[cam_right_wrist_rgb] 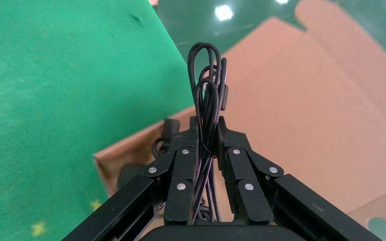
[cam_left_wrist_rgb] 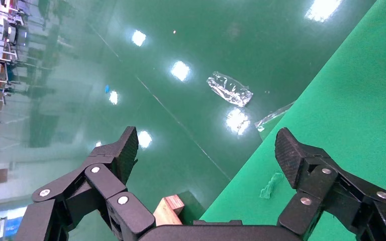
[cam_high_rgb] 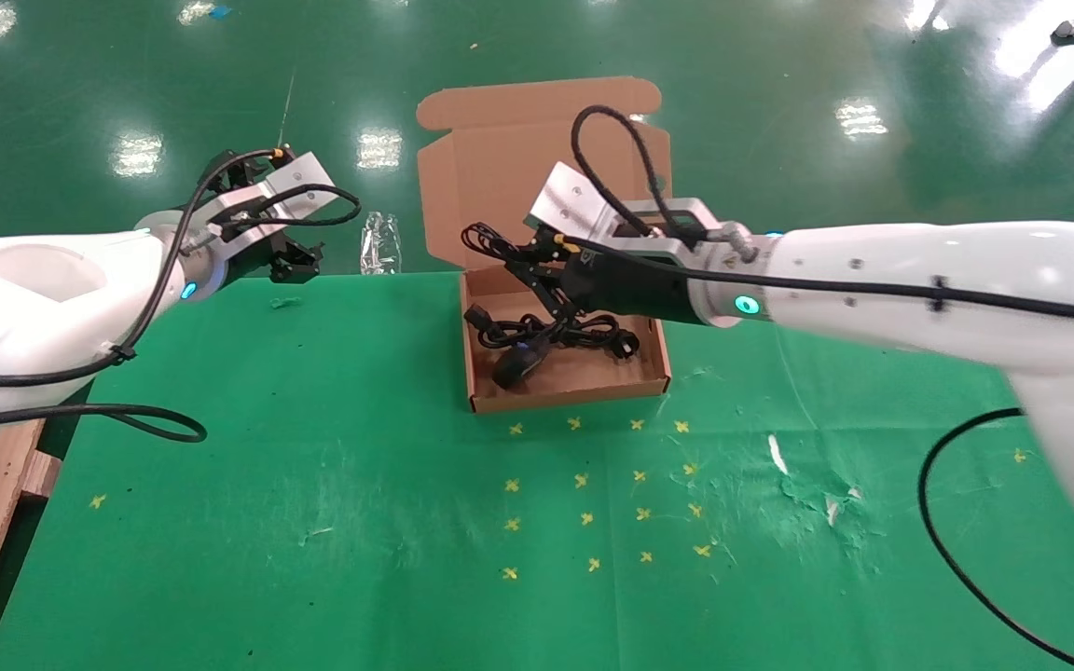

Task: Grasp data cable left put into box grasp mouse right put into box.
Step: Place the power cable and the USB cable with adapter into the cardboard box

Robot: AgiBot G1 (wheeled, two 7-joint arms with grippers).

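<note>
The green cloth-covered table is lying nearest the robot, marked with small yellow crosses and scuffed with whitish marks toward the robot's right. Beyond the crosses, the box is sitting open on the cloth, its hinged lid standing up at the far side. Inside the box, the data cable is lying in a loose black bundle across the floor, with the plug end toward the box's left wall. The mouse is hanging low in the box at the near left part, just in front of the cable, though whether it is resting on the floor cannot be told. The right gripper is reaching over the box from the robot's right, its fingers pinched tight on a folded bunch of the thin mouse cord, whose loops are sticking out past the fingertips above the box's far left corner. The left gripper is hovering off to the robot's left at the table's far edge, well apart from the box, with its fingers spread wide and holding nothing. Past the table edge, a crumpled clear plastic bag is lying on the shiny green floor.
</note>
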